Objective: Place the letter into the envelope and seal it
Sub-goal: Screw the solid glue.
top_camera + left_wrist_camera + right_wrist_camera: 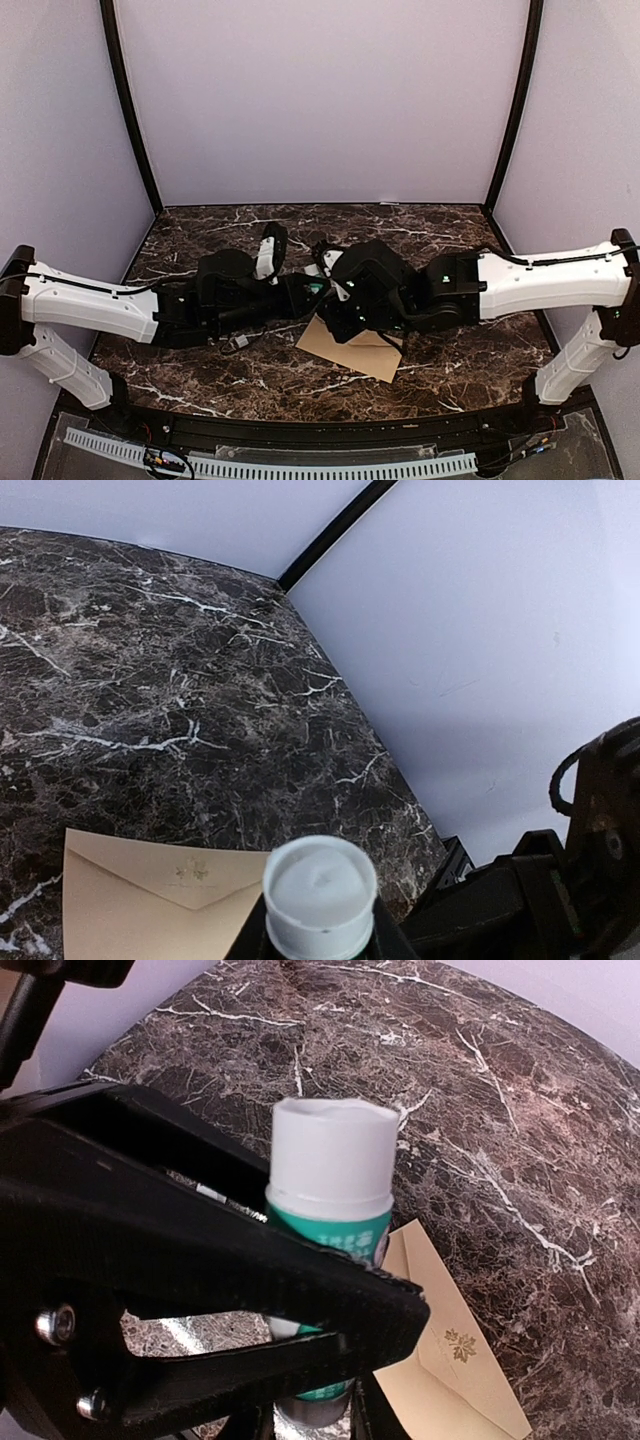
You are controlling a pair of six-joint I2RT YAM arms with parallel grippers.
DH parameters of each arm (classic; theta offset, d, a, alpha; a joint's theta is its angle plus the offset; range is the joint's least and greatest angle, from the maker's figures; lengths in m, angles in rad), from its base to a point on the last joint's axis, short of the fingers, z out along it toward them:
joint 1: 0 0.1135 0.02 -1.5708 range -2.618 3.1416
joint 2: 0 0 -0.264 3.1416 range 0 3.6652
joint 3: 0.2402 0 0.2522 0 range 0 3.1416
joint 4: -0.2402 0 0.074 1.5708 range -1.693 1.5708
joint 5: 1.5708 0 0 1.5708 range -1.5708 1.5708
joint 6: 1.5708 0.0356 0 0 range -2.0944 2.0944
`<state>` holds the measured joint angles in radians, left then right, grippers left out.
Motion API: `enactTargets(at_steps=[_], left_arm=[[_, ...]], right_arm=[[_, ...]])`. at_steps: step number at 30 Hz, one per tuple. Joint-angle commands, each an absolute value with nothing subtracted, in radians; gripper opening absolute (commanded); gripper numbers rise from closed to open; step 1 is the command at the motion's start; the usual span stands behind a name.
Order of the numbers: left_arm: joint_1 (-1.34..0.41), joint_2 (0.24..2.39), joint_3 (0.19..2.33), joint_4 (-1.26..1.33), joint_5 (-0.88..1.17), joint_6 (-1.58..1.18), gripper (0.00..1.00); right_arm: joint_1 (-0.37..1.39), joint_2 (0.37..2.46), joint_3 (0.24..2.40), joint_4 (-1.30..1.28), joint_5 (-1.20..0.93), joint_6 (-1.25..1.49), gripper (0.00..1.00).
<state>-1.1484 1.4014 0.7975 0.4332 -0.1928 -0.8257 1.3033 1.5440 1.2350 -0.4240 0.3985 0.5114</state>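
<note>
Arms meet at the centre of the overhead view, a black tangle that hides what is between them, and all I get there is the envelope [352, 350] poking out flat on the marble table [200, 230], just below centre. The wrist cameras fill it in. On the right wrist, a glue stick [330, 1185] stands mid-frame with its white cap up. My left gripper is clamped on its green body, the near finger crossing in front and blocking the label. On the left wrist I look down on that cap at the bottom edge. It rises from the left gripper [318, 945], which is closed around the stick lower down. The envelope lies at lower left there, well beneath the claws, with its pointed flap [200, 880] folded down. The right wrist shows a small leaf mark [462, 1345] on it at lower right. I can't see the letter from any camera. Pale walls [320, 100] close in the far side.
</note>
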Motion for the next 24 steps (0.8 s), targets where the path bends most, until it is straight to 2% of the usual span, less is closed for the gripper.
enactTargets(at_steps=[1, 4, 7, 14, 19, 24], left_arm=[[-1.194, 1.350, 0.782, 0.560, -0.012, -0.840, 0.00], [-1.193, 1.297, 0.773, 0.577, 0.013, -0.803, 0.00], [-1.193, 1.256, 0.777, 0.573, 0.050, -0.771, 0.00], [-1.193, 1.154, 0.741, 0.612, 0.129, -0.714, 0.00], [-1.193, 1.139, 0.756, 0.668, 0.306, -0.654, 0.00], [-1.195, 1.136, 0.762, 0.733, 0.423, -0.644, 0.00]], right_arm=[[1.309, 1.412, 1.162, -0.132, 0.338, 0.482, 0.28], [1.303, 1.296, 1.052, -0.014, 0.198, 0.465, 0.45], [1.284, 1.221, 0.968, 0.066, 0.069, 0.471, 0.56], [1.223, 1.072, 0.757, 0.363, -0.221, 0.537, 0.71], [1.207, 1.077, 0.708, 0.578, -0.438, 0.590, 0.72], [1.212, 1.156, 0.747, 0.629, -0.561, 0.608, 0.63]])
